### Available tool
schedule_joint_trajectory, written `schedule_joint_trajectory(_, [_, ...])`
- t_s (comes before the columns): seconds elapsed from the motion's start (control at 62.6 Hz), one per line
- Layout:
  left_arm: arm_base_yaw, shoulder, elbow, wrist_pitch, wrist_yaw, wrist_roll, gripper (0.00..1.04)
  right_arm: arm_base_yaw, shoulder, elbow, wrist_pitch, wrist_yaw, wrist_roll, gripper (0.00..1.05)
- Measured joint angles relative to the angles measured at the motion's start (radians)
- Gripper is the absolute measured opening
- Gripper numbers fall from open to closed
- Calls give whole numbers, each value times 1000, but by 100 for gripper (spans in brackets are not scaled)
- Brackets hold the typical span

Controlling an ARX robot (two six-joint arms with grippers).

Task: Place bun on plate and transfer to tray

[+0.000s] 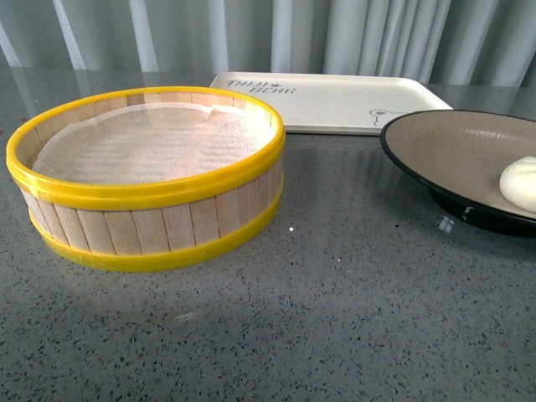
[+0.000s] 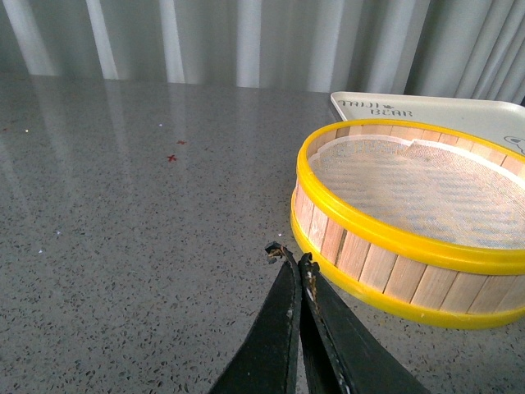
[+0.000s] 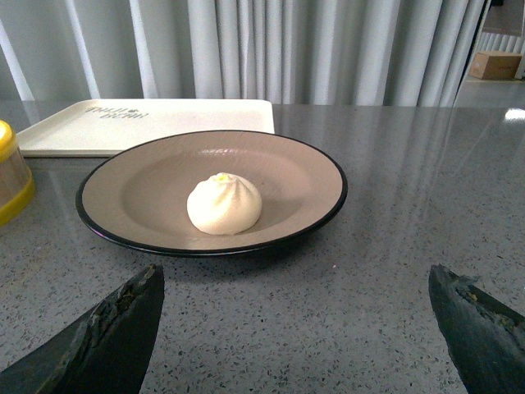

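Note:
The cream-white bun (image 3: 225, 203) with a pleated top rests inside the black-rimmed tan plate (image 3: 131, 193) on the grey table; in the front view the bun (image 1: 520, 182) shows at the right edge on the plate (image 1: 444, 142). Behind it lies the cream tray (image 1: 335, 100) with dark lettering, also seen as the tray (image 3: 123, 123) in the right wrist view. My right gripper (image 3: 297, 283) stands open just short of the plate, nothing between its fingers. My left gripper (image 2: 292, 254) is shut and empty, close beside the steamer basket. Neither gripper shows in the front view.
A yellow-rimmed wooden steamer basket (image 1: 151, 201) with a white cloth liner stands at the left of the table, in front of the tray; the basket (image 2: 394, 246) sits right beside my left gripper. Pleated grey curtains close off the back. A cardboard box (image 3: 495, 64) lies far off.

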Motion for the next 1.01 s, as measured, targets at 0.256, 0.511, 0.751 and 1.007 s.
schedule_joint_trajectory(0.256, [0,-73,-43,-27,0,0,4,0,0,0,0,0,0,96])
schedule_joint_trajectory(0.511, [0,-131,-68,-61,0,0,4,0,0,0,0,0,0,96])
schedule_joint_trajectory(0.751, [0,-327,-82,-214,0,0,4,0,0,0,0,0,0,96])
schedule_joint_trajectory(1.007, [0,-327,-82,-219,0,0,4,0,0,0,0,0,0,96])
